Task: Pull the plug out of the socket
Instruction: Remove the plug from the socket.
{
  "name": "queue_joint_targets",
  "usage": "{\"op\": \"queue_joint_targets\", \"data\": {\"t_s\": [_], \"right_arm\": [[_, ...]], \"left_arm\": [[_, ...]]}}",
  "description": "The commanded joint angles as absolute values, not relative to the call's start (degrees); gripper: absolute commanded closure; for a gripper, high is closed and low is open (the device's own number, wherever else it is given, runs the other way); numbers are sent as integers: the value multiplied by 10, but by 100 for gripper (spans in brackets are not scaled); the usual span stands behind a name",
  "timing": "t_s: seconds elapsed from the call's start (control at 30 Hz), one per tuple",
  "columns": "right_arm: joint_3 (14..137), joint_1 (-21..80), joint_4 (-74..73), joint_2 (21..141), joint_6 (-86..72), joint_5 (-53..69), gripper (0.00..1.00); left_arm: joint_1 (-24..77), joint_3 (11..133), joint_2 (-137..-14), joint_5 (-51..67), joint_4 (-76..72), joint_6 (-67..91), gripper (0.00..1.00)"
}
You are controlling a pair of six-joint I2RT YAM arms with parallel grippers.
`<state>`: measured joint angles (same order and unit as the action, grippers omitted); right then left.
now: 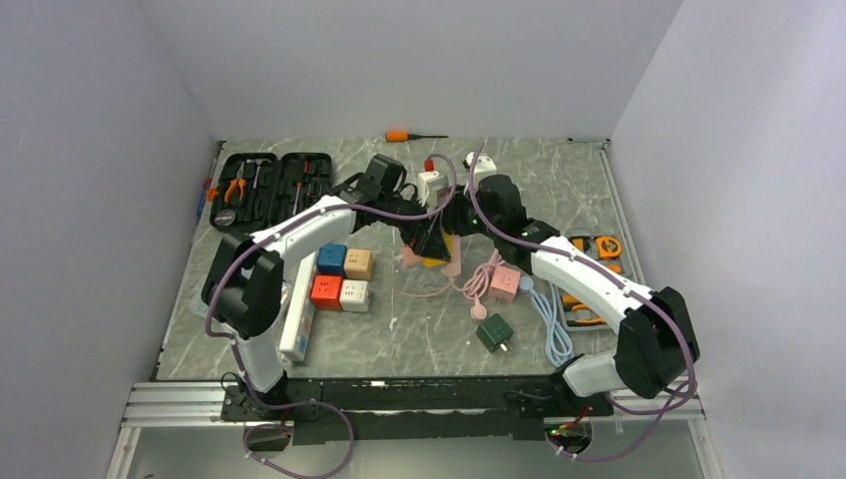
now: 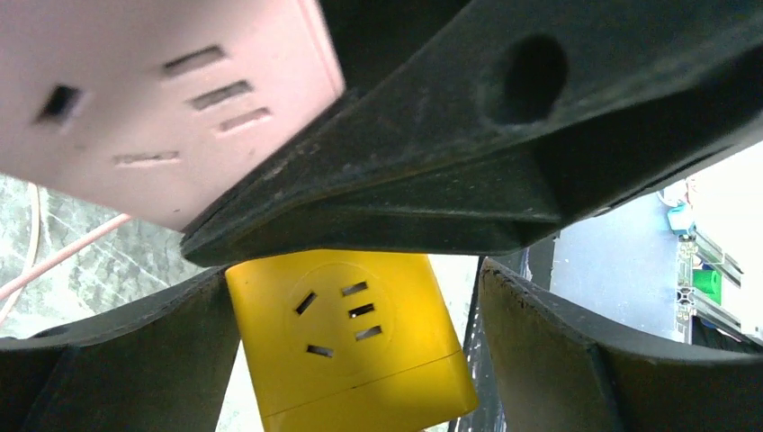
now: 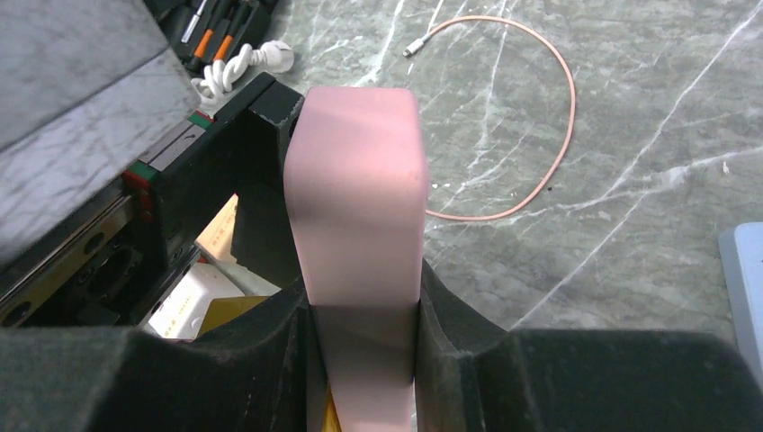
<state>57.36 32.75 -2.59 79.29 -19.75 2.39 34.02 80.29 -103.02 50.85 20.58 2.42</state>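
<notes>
Hold pink socket block (image 3: 355,180) steady in right gripper (image 3: 364,310), clamped on it over the middle of the table (image 1: 419,344). Close wide-open left gripper (image 2: 351,274) squarely on yellow block (image 2: 360,360) between its fingers (image 2: 585,360), presumably the plug body; then pull straight off the pink face, never twisting.

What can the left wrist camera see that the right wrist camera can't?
Only left wrist: the slotted face of the yellow socket, and the slots on the pink socket. Only right wrist: screwdrivers and a white cord far off. Both: the pink socket, a pink cable and the marble table.
</notes>
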Motion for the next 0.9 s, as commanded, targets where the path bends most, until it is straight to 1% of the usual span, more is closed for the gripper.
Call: {"op": "queue_joint_targets", "data": {"t_s": [0.0,0.13,0.23,0.33,0.37,0.43,0.47,0.67,0.87], "right_arm": [[597,328,44,760,-213,1,100],[593,328,46,762,-208,-17,100],[587,328,46,764,-203,-21,100],[576,328,55,768,-194,-26,100],[572,327,57,771,-190,-27,100],[562,328,66,777,-178,-31,100],[554,328,73,781,-171,-36,100],[527,326,94,821,-140,-72,100],[552,326,61,875,-131,-143,100]], "left_arm": [[344,789,-1029,488,190,37,8],[345,789,-1027,475,185,43,29],[344,785,-1021,473,188,40,56],[343,788,-1020,484,196,39,70],[342,789,-1020,493,196,42,77],[342,801,-1020,510,213,34,97],[342,812,-1020,515,231,26,100],[342,832,-1005,563,312,-40,100],[339,825,-977,581,354,-68,100]]}}
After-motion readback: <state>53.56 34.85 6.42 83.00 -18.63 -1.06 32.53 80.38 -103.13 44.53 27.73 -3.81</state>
